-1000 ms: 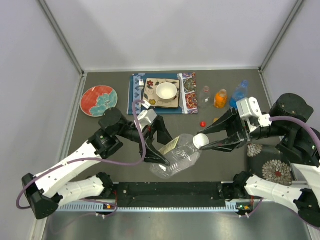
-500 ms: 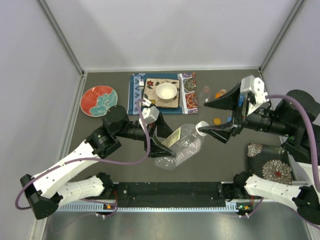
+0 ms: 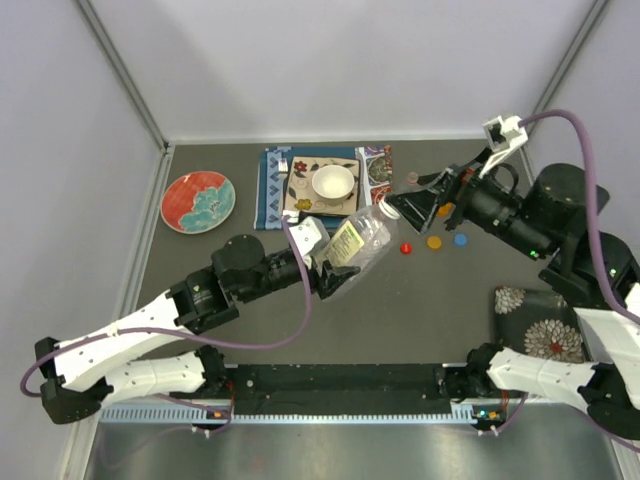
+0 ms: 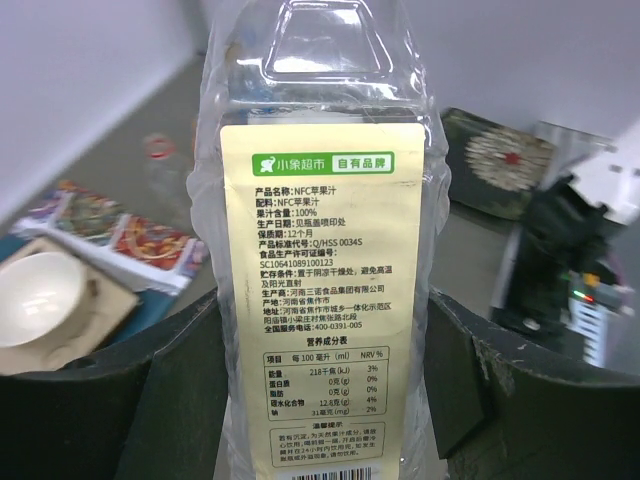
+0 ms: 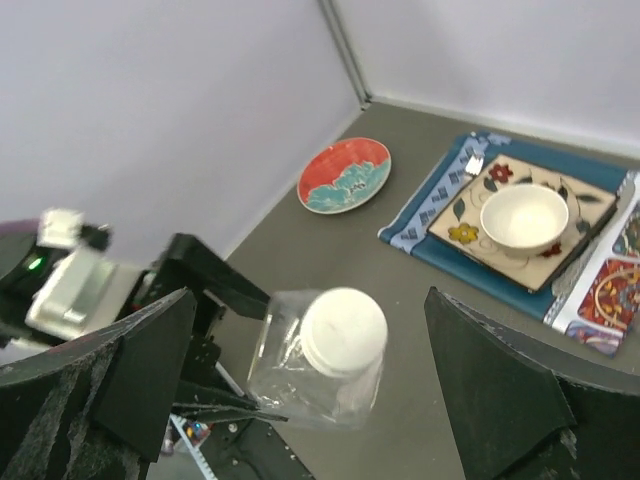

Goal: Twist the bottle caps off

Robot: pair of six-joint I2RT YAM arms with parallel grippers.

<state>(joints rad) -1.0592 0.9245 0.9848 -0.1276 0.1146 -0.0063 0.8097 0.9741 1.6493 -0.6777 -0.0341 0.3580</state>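
You have one bottle [image 3: 355, 240] pinched in the left gripper [image 4: 322, 296], white cap [image 5: 343, 330] on. Right gripper [image 5: 309, 292] jaws spread, apparently clear of it. Three caps lie loose: red [image 3: 406, 247], orange [image 3: 434, 241], blue [image 3: 460, 239].

plate [image 3: 198, 201]: red and teal, well left of left gripper [image 3: 338, 262]
bowl [image 3: 333, 183]: white, on floral tile [image 3: 303, 195], just beyond it
mat [image 3: 268, 185]: blue, beneath tile
floral pad [image 3: 535, 325]: far right

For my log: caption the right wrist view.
Open right gripper facing the white cap on the clear bottle, bowl and red plate beyond.
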